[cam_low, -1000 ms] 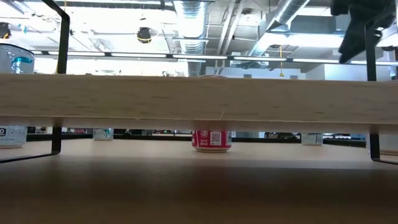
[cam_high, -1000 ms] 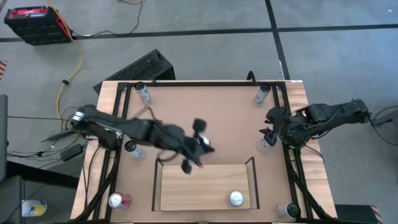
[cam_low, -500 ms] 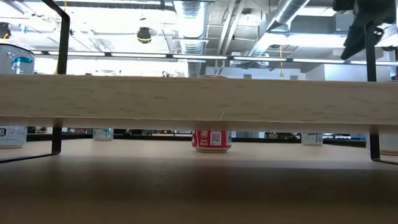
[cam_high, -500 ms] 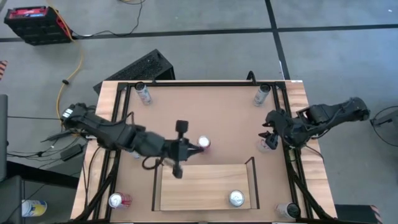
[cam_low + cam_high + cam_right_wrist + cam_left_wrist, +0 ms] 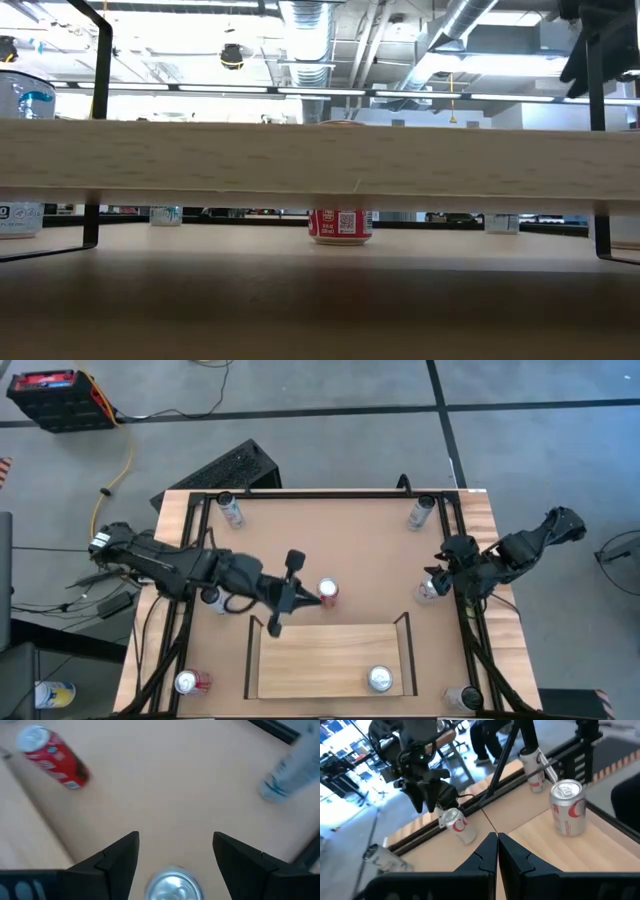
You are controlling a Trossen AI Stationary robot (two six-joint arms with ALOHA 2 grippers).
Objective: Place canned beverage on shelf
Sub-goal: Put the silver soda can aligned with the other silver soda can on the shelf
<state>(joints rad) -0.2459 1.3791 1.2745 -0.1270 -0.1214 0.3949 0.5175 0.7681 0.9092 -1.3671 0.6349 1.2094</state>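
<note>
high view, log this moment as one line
left end effector: shut, by red can | right end effector: open over silver can | shelf: one can

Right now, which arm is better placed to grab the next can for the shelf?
Probably the right: the right gripper is open directly over a silver can. The left gripper is shut beside the red can.

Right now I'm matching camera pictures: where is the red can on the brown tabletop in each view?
High: red aluminium can, picture centre, just above the pale wooden shelf.
Low: centre, seen under the shelf board.
Left wrist: not in it.
Right wrist: beyond the silver can.
Shared landmark: the shelf, high and low.
</note>
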